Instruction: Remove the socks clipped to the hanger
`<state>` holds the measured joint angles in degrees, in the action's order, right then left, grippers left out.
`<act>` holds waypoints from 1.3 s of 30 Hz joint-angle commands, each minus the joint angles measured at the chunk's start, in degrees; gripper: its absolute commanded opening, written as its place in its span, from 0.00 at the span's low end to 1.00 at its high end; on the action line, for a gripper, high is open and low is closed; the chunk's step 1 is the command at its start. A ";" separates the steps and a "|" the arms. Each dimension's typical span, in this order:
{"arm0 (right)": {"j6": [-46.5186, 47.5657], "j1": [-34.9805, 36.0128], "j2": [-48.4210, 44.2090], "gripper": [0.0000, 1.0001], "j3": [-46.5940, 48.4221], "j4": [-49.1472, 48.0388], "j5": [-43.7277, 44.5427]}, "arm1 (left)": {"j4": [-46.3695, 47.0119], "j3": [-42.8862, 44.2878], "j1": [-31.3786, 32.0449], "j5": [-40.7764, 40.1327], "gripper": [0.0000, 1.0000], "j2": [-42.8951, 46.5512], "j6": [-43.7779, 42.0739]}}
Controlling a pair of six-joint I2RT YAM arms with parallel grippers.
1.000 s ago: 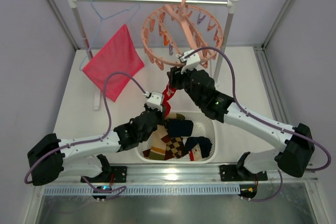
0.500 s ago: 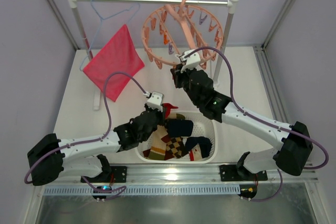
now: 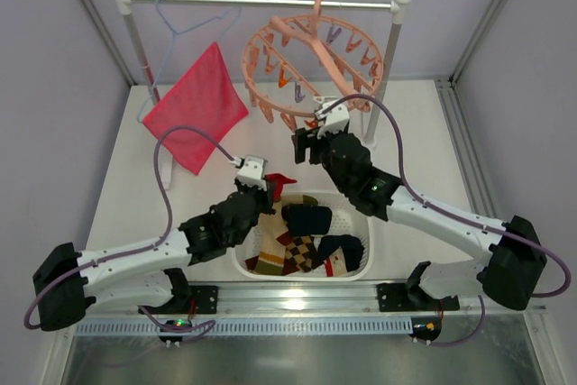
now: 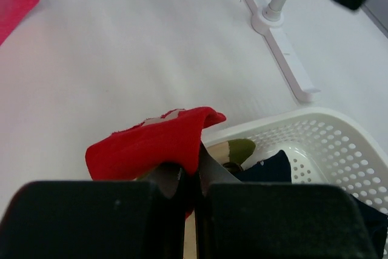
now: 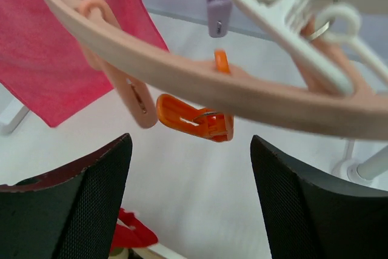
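The red sock (image 3: 280,178) has come off the hanger (image 3: 306,41) (a second ago it stretched up between both arms). It now hangs from the left gripper (image 3: 268,188), which is clenched on it just above the basket's (image 3: 362,223) far-left rim. The right gripper (image 3: 305,143), beyond the basket under the hanger, has let go, jaws wide and empty. Other socks (image 3: 302,245) lie in the basket, and no clip visibly holds one, so the task looks nearly finished. No readable writing anywhere.
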<state>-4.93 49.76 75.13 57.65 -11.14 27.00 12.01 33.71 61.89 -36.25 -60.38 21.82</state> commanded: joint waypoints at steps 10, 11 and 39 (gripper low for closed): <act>-9.29 -3.43 -15.62 0.90 -22.55 -3.19 6.76 | -4.97 -2.87 -0.45 16.19 0.00 12.82 -2.14; -10.27 -6.22 -16.68 0.90 -24.06 -3.63 5.44 | -6.11 -2.52 -0.97 18.47 0.00 13.09 -1.70; -17.22 -27.61 -28.73 0.91 -39.54 -5.65 -9.42 | -23.34 -17.81 -8.71 30.90 0.00 33.31 15.88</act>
<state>-21.19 22.68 46.26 18.09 -12.93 18.17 -7.57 15.66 53.47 0.56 -28.27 35.90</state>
